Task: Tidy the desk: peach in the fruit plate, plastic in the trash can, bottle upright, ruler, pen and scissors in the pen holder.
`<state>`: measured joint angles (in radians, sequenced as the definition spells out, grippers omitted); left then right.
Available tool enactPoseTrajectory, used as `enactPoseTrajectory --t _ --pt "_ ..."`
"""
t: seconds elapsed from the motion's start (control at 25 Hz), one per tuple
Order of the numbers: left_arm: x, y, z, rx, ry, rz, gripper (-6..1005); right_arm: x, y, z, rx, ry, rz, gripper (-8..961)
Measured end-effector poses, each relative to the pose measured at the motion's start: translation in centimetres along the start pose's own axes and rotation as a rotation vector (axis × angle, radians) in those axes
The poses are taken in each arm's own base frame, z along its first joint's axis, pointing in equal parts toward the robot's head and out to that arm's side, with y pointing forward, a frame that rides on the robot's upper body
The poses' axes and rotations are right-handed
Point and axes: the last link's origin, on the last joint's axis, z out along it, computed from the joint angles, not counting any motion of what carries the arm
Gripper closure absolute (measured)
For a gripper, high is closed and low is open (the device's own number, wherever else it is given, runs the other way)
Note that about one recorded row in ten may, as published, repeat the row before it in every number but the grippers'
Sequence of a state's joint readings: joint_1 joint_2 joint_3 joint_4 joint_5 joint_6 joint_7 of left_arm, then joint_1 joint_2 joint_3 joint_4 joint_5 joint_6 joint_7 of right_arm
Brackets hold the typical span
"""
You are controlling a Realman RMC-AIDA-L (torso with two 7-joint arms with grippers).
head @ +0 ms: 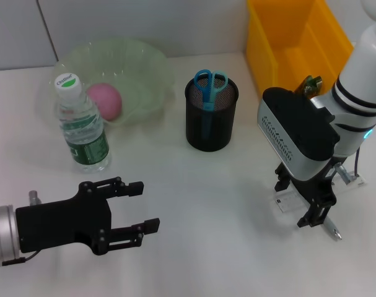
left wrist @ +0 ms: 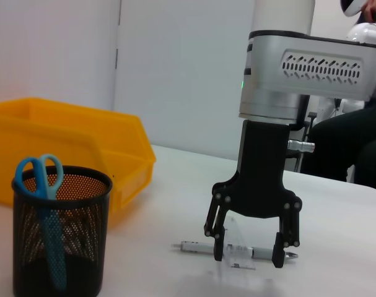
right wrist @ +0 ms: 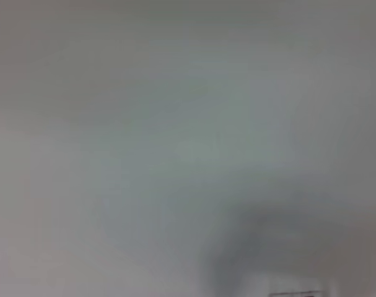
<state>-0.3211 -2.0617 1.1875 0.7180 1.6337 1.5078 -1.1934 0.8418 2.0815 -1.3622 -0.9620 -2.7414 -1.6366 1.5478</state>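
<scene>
Left wrist view: right end effector (left wrist: 249, 250), fingers apart, astride clear ruler (left wrist: 236, 247) and pen (left wrist: 200, 248).

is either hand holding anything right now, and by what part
Nothing is held. The right hand is open, its fingers straddling the clear ruler and the pen on the desk. The left hand is open and empty.

A water bottle (head: 82, 127) stands just beside the green fruit plate (head: 138, 68). Its white cap (head: 67, 81) carries small green print, too small to read. No other text is legible.
</scene>
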Motion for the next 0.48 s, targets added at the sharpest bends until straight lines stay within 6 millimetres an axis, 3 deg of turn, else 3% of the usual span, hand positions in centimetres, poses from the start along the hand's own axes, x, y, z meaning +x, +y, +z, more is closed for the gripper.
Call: enactPoseTrajectory --t 0.48 --pt "0.20 -0.06 0.35 -0.011 0.000 0.004 260 0.27 0.08 0.82 -0.004 -0.003 0.015 179"
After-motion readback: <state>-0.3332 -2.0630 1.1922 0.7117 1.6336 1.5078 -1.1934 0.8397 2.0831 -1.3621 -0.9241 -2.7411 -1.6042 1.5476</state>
